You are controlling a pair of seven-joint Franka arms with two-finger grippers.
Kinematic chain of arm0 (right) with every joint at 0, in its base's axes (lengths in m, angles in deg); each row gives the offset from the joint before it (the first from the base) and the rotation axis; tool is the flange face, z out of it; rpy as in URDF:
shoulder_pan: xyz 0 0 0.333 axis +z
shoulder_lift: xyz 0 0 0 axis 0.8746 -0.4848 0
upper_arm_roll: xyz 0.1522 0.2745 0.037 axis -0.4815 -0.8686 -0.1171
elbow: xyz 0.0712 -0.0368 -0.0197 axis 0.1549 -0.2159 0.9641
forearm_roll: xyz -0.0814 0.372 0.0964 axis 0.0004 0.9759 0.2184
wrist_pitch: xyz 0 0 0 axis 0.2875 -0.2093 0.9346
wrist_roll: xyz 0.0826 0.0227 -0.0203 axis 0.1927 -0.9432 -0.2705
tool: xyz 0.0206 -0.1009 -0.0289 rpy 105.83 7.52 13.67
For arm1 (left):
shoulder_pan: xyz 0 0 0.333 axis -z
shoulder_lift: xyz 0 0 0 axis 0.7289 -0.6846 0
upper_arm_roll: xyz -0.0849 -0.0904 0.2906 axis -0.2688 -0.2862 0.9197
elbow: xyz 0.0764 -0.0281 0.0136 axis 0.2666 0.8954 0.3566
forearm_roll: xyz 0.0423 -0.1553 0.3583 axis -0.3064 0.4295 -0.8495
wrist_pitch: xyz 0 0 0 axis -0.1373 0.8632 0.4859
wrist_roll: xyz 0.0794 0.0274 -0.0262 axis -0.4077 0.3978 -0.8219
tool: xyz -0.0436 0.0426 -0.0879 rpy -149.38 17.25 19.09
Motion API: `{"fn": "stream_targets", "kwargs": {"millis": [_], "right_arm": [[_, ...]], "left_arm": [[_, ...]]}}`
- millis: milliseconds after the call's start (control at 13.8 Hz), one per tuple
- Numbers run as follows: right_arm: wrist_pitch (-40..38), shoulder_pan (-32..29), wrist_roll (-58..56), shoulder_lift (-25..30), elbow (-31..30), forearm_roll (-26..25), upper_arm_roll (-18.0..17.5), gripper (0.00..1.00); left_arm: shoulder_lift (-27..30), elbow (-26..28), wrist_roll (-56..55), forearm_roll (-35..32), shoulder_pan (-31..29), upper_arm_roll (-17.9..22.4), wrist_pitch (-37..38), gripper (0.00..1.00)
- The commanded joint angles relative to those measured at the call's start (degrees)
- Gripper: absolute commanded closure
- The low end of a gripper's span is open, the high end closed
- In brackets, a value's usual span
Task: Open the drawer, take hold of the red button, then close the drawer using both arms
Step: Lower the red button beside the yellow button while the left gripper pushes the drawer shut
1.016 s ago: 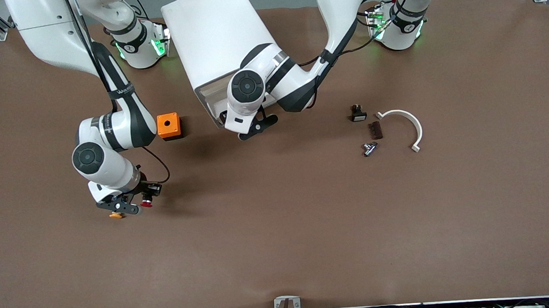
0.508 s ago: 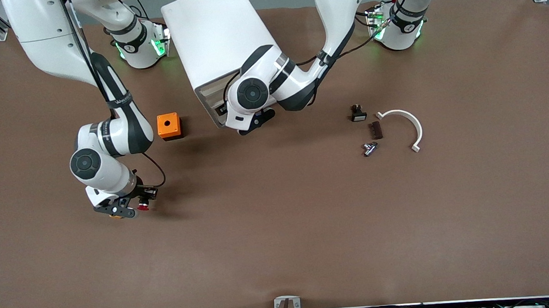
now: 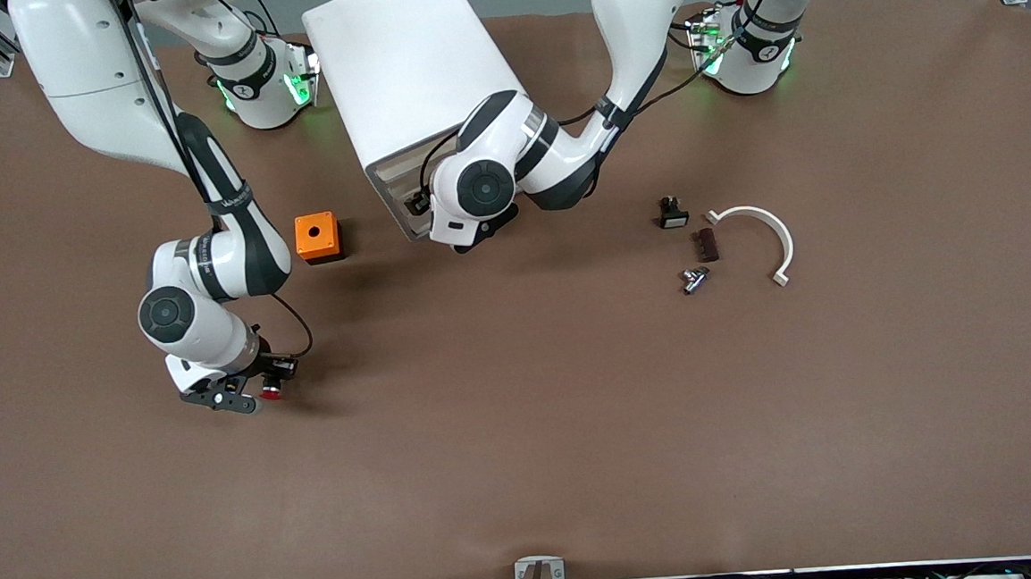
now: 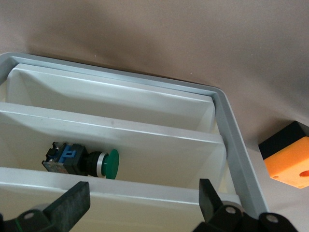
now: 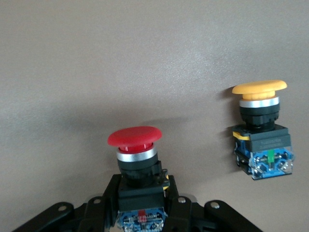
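Since a sec ago the left arm's wrist has swung in closer to the cabinet [image 3: 404, 72] front, and the right gripper [image 3: 249, 397] w/ its load has drifted a bit toward the right arm's end of the surface [image 3: 578, 429]; the orange-capped button that showed at its edge is now hidden under it in the front view. Right gripper sits low over the brown surface, nearer the front camera than the orange cube [image 3: 316, 237], fingers pressed onto the black body of the red button [image 5: 134, 137], so the task's button is out of the drawer and pinched there, cap clear of the fingers. Orange-capped button [image 5: 259, 88] is beside it in the right wrist view, apart from the gripper. Left gripper [image 4: 145, 203] is at the cabinet front, fingers [image 4: 72, 205] spread wide and holding nothing. Left wrist view shows a white drawer [image 4: 116, 101] and another tray with a green-capped button [image 4: 82, 162] lying on its side; can't tell how far any drawer is pulled out. Toward the left arm's end lie a small black part [image 3: 673, 214], a dark brown block [image 3: 705, 245], a metal fitting [image 3: 694, 279] and a white curved clip [image 3: 759, 239], all near each other.
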Motion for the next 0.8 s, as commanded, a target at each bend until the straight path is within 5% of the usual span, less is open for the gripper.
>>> {"fn": "stream_targets", "kwargs": {"millis": [0,435,580,653,725], "right_arm": [[-0.16,-1.16,-0.3,-1.48,2.0,-1.04,-0.83,0.99],[-0.16,-1.16,-0.21,-2.27,2.7,-1.04,-0.83,0.97],[-0.16,-1.16,-0.21,-2.45,2.79,-1.04,-0.83,0.87],[-0.42,-1.16,-0.3,-2.45,3.22,-1.04,-0.83,0.57],[-0.59,-1.16,0.05,-2.54,3.32,-0.95,-0.83,0.08]], "left_arm": [[0.98,0.45,-0.04,1.09,-0.83,-0.08,0.17,0.0],[7.2,0.01,-1.97,-0.93,-6.8,1.5,0.35,0.0],[10.89,-0.08,-2.32,-4.6,-9.88,1.94,0.52,0.0],[12.74,-0.08,-3.02,-6.36,-11.46,1.94,0.52,0.0],[15.02,0.1,-2.77,-8.56,-13.04,1.86,0.79,0.0]]}}
